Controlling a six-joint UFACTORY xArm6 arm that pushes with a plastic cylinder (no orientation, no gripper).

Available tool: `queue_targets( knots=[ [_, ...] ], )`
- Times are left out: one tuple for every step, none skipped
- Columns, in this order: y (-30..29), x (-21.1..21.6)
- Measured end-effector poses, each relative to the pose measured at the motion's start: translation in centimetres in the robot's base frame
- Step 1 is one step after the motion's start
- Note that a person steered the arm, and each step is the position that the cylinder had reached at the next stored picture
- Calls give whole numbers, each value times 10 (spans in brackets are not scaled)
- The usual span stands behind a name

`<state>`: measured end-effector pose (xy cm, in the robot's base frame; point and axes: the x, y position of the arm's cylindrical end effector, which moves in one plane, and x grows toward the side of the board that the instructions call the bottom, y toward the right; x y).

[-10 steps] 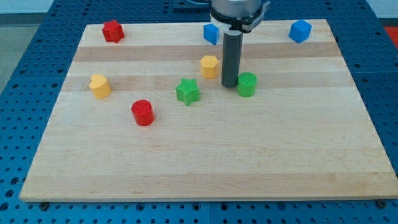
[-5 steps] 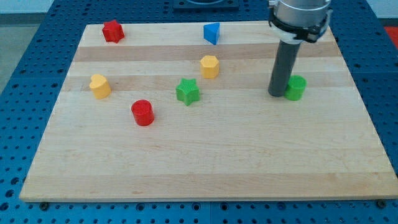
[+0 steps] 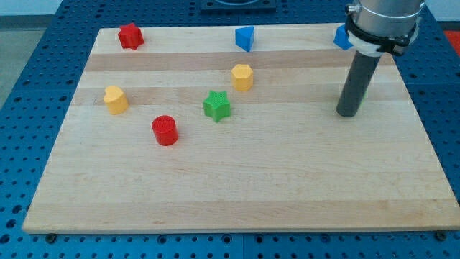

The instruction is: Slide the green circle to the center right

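Observation:
My tip [image 3: 348, 114] rests on the wooden board [image 3: 230, 194] at the view's centre right. The green circle is almost wholly hidden behind the rod; only a thin green sliver [image 3: 365, 91] shows at the rod's right edge, just above and to the right of my tip. I cannot tell whether the rod touches it.
A green star [image 3: 216, 106] and a yellow hexagon [image 3: 243, 76] sit mid-board. A red circle [image 3: 164, 130] and a yellow block [image 3: 115, 99] lie at the left. A red block [image 3: 130, 35], a blue triangle [image 3: 245, 37] and a partly hidden blue block [image 3: 340, 37] line the top edge.
My tip has moved to the view's right, pushing the green circle along from mid-board toward the right side. The circle has slipped behind the rod.

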<state>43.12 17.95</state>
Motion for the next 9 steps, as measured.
queue_targets(
  knots=[
    [-6,0],
    [-14,-4],
    [-14,-12],
    [-14,-25],
    [-14,-29],
    [-18,-34],
    [-21,-40],
    [-15,-40],
    [-4,-40]
  ],
)
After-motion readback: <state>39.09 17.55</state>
